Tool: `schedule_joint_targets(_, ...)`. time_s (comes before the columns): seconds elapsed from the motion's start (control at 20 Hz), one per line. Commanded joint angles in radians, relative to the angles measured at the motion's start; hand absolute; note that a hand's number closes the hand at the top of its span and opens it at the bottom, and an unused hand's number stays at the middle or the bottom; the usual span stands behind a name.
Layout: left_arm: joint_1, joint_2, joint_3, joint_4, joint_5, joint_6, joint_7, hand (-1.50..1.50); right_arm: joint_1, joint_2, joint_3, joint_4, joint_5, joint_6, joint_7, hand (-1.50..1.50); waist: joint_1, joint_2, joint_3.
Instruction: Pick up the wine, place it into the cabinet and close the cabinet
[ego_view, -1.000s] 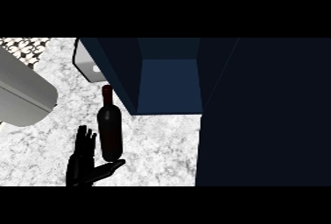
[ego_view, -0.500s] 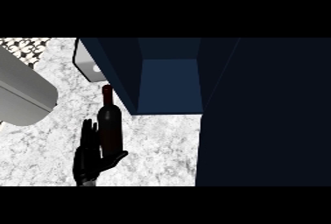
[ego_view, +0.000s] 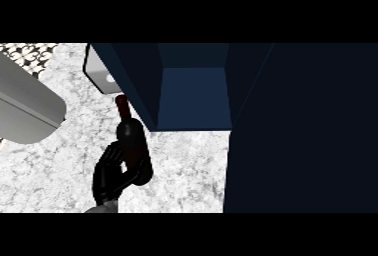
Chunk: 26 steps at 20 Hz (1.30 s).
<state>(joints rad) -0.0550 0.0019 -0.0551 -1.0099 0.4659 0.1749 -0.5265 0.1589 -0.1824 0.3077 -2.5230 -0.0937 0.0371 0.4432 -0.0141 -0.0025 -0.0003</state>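
The wine bottle (ego_view: 133, 147) is dark with a red cap and stands on the marble counter (ego_view: 184, 170), just left of the cabinet's front. My left hand (ego_view: 109, 176) comes in from the lower edge and is shut on the bottle's lower body, fingers on its left side and thumb across its front. The dark blue cabinet (ego_view: 193, 95) is open, showing a lighter blue inside. Its door (ego_view: 303, 130) stands swung out as a big dark panel filling the right of the view. My right hand does not show.
A large grey rounded body (ego_view: 26, 112) lies at the left edge of the counter. A pale grey panel (ego_view: 100, 75) sits against the cabinet's left side, just behind the bottle's cap.
My left hand has moved right from beside the bottle and curled its fingers and thumb round it. The bottle has tilted, its base moving right while its cap stays about where it was.
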Motion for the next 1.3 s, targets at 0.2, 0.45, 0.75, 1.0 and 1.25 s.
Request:
schedule_joint_targets(0.2,-0.028,0.009,-0.009,0.053,-0.059,-0.002,-0.123,1.50,0.063,-0.019,-0.023,-0.223,-0.108,0.010,0.088,-1.50,-0.002,0.000,0.000)
schedule_joint_targets(0.45,0.057,0.114,0.009,-0.028,0.001,-0.221,-0.153,1.50,0.058,-0.006,-0.001,-0.228,-0.077,-0.001,0.099,-1.50,0.002,-0.002,-0.001)
schedule_joint_targets(0.75,0.140,0.131,-0.012,-0.145,-0.002,-0.296,-0.205,1.50,0.094,-0.003,-0.028,-0.202,-0.108,0.018,0.040,-1.50,0.005,-0.002,0.001)
schedule_joint_targets(1.0,0.184,0.106,-0.084,-0.339,-0.018,-0.248,-0.105,1.50,0.046,-0.015,-0.040,-0.216,-0.103,0.016,0.090,-1.50,0.012,-0.002,0.001)
schedule_joint_targets(1.25,0.162,0.056,-0.167,-0.505,-0.071,-0.095,0.062,1.50,0.067,0.004,-0.030,-0.203,-0.077,0.015,0.067,-1.50,0.004,-0.003,0.001)
